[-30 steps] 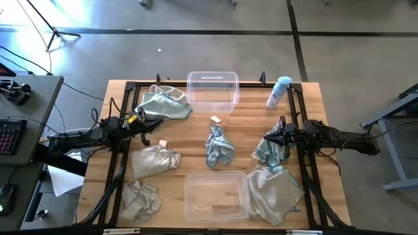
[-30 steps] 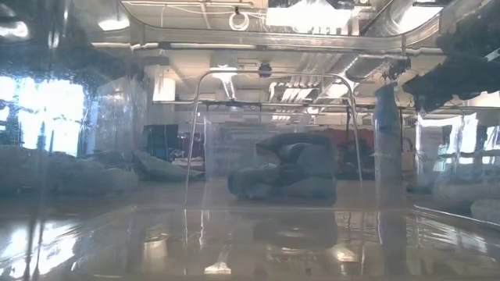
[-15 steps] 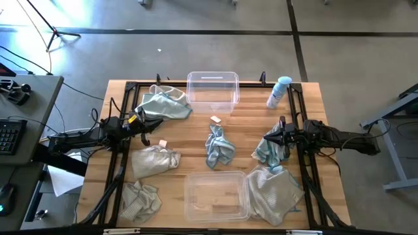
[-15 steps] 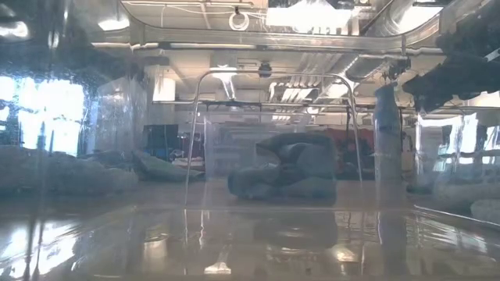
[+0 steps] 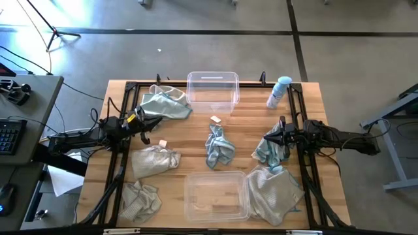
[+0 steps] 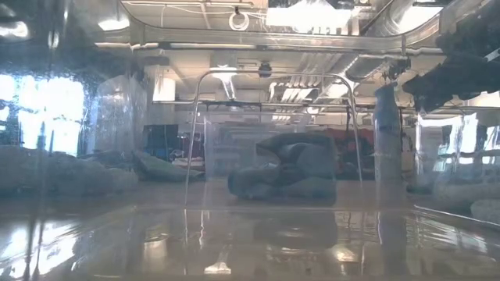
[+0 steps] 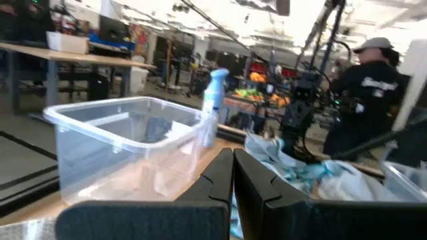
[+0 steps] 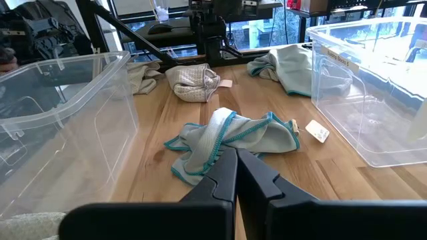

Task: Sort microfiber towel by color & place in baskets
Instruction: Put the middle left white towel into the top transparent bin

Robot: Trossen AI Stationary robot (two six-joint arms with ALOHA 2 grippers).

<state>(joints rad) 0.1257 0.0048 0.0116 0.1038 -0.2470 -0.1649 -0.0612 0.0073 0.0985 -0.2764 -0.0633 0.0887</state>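
Five limp, light towels lie around the centre towel (image 5: 219,146); pinch a raised fold. Left jaws (image 7: 233,175) and right jaws (image 8: 235,170) are clenched, empty.

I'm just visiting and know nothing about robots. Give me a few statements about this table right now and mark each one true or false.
1. Both clear baskets are empty. True: neither the far basket nor the near basket holds a towel.
2. A teal towel lies in the middle of the table. True: the teal towel sits between the two baskets.
3. The spray bottle lies inside the far basket. False: the spray bottle is on the table beside that basket, near the right arm's side.
4. The left end effector holds a towel. False: the left end effector has its fingers together on nothing.
5. The right end effector is wide open. False: the right end effector is shut, hovering by a teal towel at the right edge.
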